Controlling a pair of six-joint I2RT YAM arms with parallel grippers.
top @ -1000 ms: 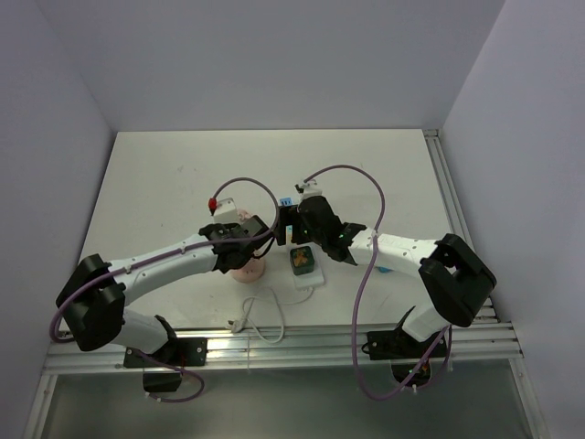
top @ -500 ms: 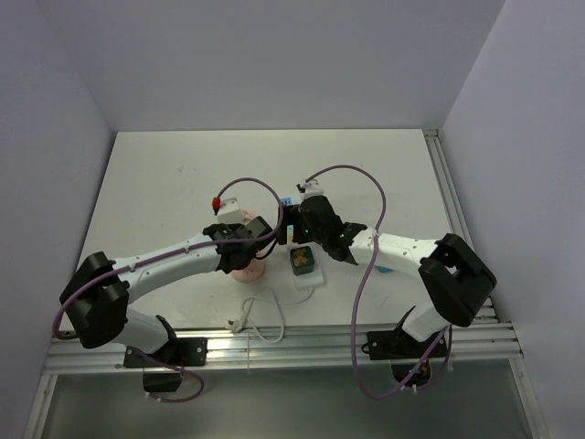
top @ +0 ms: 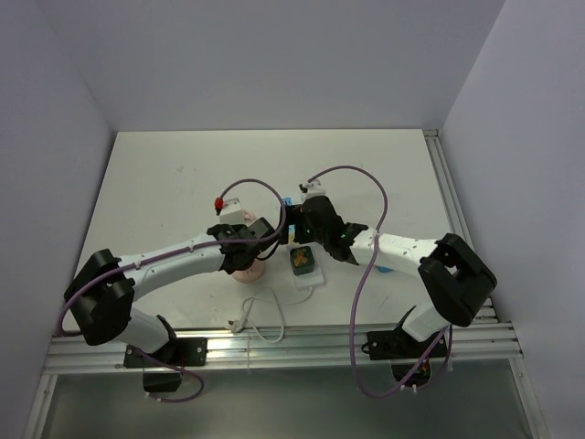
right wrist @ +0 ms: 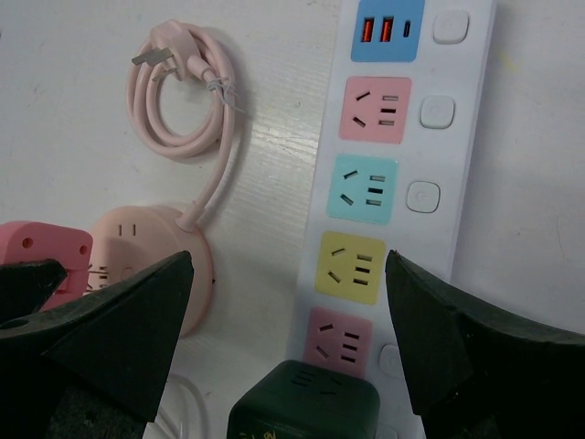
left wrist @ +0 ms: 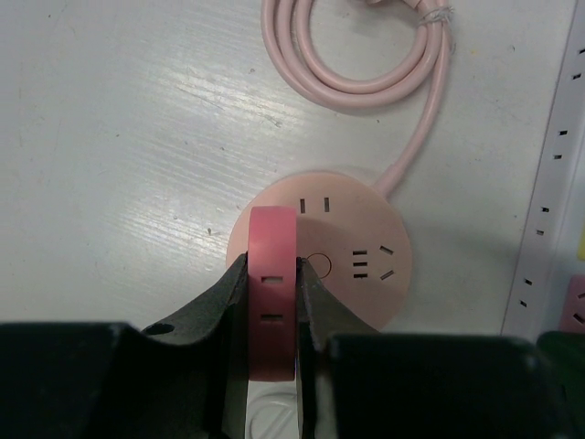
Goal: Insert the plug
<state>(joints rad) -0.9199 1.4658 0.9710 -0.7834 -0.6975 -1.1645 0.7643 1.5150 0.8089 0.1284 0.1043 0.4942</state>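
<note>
My left gripper (left wrist: 272, 267) is shut on a pink-red block-shaped plug (left wrist: 272, 311) and holds it just over the left part of a round pink socket hub (left wrist: 361, 240). The hub's top face shows several slot sets. In the top view the left gripper (top: 250, 240) is above the hub (top: 245, 270). My right gripper (right wrist: 289, 261) is open and empty, hovering over a white power strip (right wrist: 450, 87) with coloured sockets. A dark green cube adapter (right wrist: 306, 402) sits plugged in at the strip's near end. The held plug also shows in the right wrist view (right wrist: 41, 251).
The hub's pink cord (left wrist: 366, 64) lies coiled beyond it, its pronged end showing in the right wrist view (right wrist: 151, 57). The power strip's edge (left wrist: 548, 183) runs close to the hub's right. A white cable (top: 265, 320) loops near the table's front edge. The two grippers are close together.
My left gripper has stayed in place, holding the plug over the round hub. The right gripper has stayed nearly still over the strip.
</note>
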